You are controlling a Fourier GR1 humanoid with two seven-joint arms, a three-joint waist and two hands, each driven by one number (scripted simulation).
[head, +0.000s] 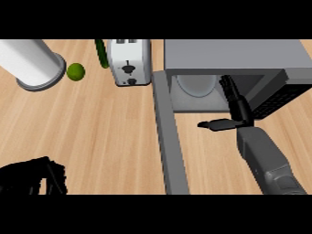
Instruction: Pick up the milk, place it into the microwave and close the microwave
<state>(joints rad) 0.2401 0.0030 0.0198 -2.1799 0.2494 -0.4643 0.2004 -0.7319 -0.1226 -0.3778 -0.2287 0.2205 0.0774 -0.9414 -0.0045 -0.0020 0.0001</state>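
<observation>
Right hand [231, 106] open, straight fingers inside the microwave [239, 57] at the worktop's far right edge – no milk visible – door [168, 137] swung fully open, unclosed; left hand [30, 178] idles curled, near-left corner.

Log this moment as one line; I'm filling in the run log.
right hand: open, reaching into microwave | microwave door: open | milk: not visible | left hand: low at lower left

No readable text, label, brand or number shows on anything here
</observation>
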